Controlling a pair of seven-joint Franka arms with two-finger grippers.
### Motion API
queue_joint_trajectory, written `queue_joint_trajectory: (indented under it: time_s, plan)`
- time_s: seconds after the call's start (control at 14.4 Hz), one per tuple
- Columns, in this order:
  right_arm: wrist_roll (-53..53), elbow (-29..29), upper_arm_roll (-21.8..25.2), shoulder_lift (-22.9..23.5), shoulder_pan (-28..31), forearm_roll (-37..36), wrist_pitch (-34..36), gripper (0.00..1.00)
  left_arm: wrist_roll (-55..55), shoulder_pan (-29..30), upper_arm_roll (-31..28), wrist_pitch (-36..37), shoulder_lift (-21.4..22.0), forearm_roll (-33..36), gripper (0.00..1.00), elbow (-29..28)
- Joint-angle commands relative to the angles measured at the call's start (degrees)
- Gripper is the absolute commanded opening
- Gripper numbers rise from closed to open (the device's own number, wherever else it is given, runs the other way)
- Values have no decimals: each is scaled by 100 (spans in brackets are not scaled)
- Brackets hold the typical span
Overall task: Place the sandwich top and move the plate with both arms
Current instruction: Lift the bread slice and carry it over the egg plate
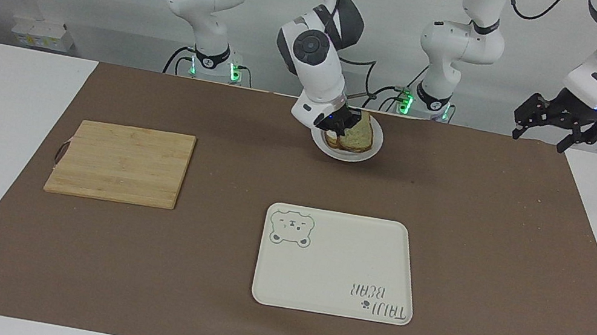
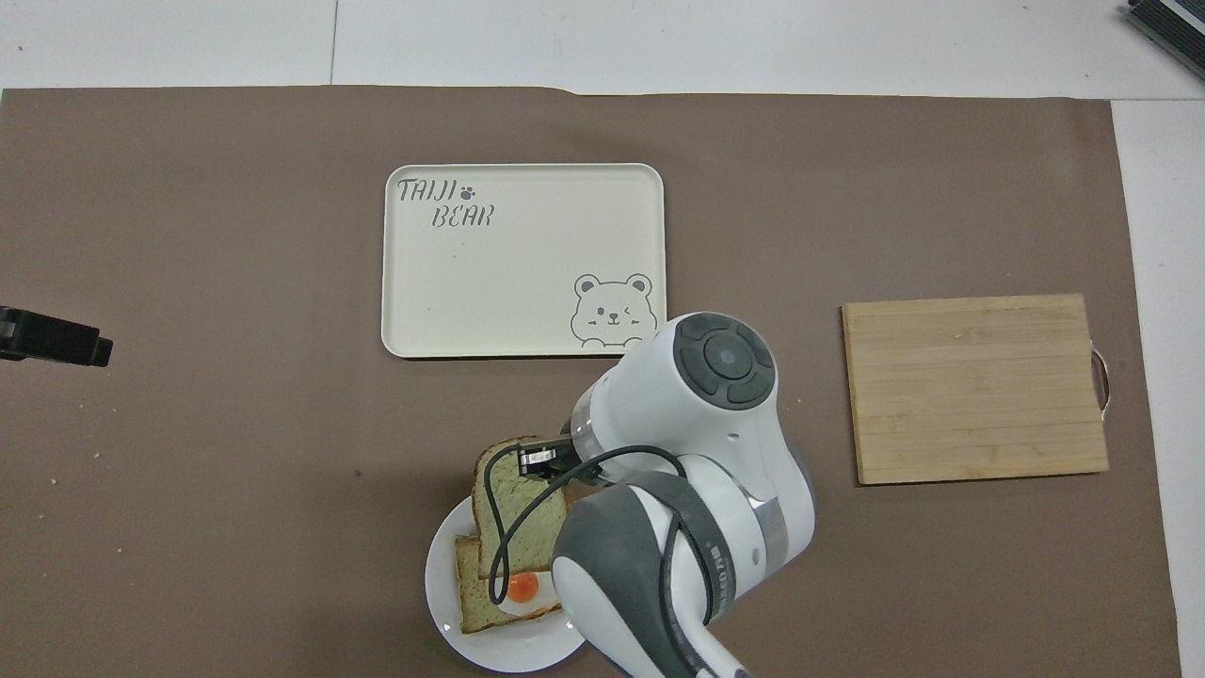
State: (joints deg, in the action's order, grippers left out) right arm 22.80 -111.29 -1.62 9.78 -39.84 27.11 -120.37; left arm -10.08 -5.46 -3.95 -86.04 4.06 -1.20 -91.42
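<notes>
The sandwich top (image 1: pixel 360 132), a pale speckled bread slice with a brown crust, hangs tilted over the small white plate (image 1: pixel 375 144). My right gripper (image 1: pixel 343 123) is shut on its edge. In the overhead view the sandwich top (image 2: pixel 513 508) covers part of the egg toast (image 2: pixel 480 612) on the plate (image 2: pixel 441 589), and the right gripper (image 2: pixel 546 461) sits at the slice's edge. I cannot tell whether the slice touches the egg. My left gripper (image 1: pixel 543 136) waits open and raised over the left arm's end of the table; only its tip shows from overhead (image 2: pixel 52 336).
A cream tray (image 1: pixel 329 271) with a bear drawing lies farther from the robots than the plate. A wooden cutting board (image 1: pixel 121 162) lies toward the right arm's end. Brown paper covers the table. The tray (image 2: pixel 518 282) and board (image 2: pixel 974 386) also show from overhead.
</notes>
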Motion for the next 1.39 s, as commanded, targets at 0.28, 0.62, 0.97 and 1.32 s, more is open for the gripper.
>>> queue_joint_trajectory:
  time_s: [0.28,0.62,0.97,1.32]
  plan:
    - [110,-481,30,86,-261,163,-655,0,6,54,17,43,68,-47,100,-16]
    - [189,-622,39,103,-235,163,-751,0,6,54,17,43,68,-47,100,-16]
    - [234,-639,39,112,-217,163,-848,0,6,54,17,43,68,-47,100,-16]
    - [128,-569,39,165,-68,111,-769,100,6,54,17,43,68,-47,100,-16]
